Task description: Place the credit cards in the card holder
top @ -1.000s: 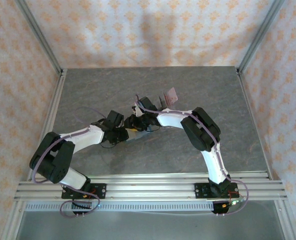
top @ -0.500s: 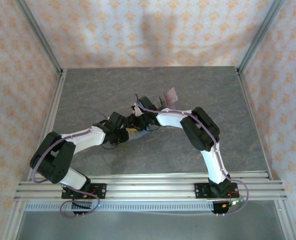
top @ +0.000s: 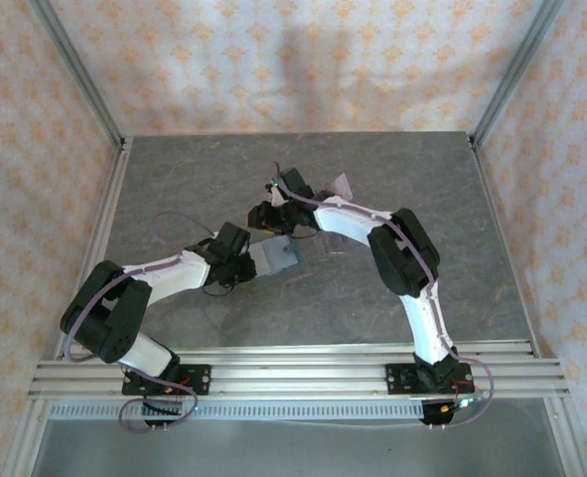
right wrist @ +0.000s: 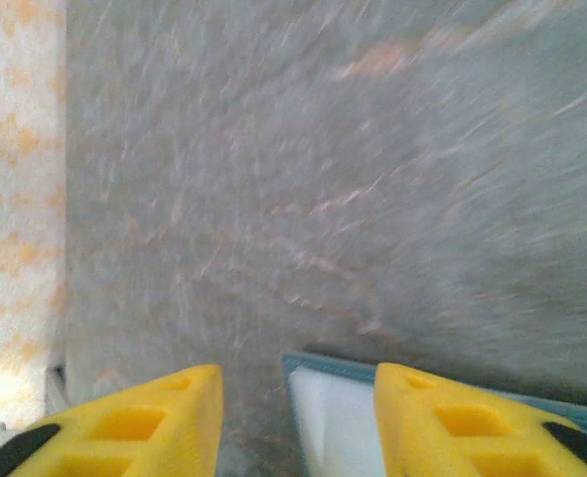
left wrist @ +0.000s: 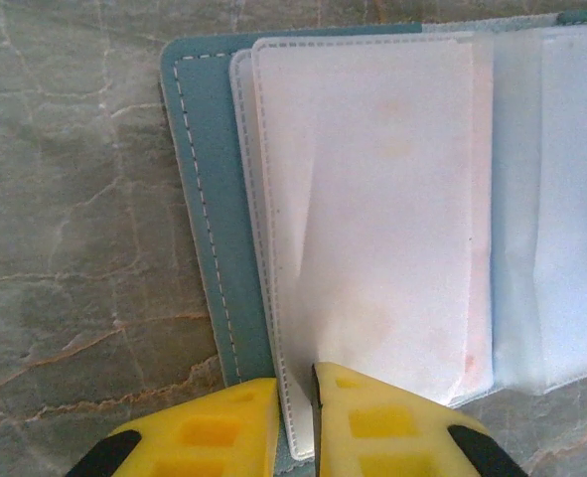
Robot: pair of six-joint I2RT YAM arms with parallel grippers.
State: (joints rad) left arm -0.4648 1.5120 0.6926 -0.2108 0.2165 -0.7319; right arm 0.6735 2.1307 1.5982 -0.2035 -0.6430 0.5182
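Teal and laid open, the card holder (left wrist: 199, 199) rests near the middle of the bench (top: 422, 169), a little toward the left edge. Its stitched cover is flat, with milky clear sleeves (left wrist: 372, 199) fanned over it, one faintly pink-tinted. My left gripper (left wrist: 295, 427) is nearly closed, pinching the near edge of those sleeves. My right gripper (right wrist: 293, 417) hangs part open just beyond the holder's far corner; that view is blurred. A pink credit card (top: 343, 185) stands tilted behind the right arm, toward the far edge. I see bare grey surface out to the far corners and both side rails.
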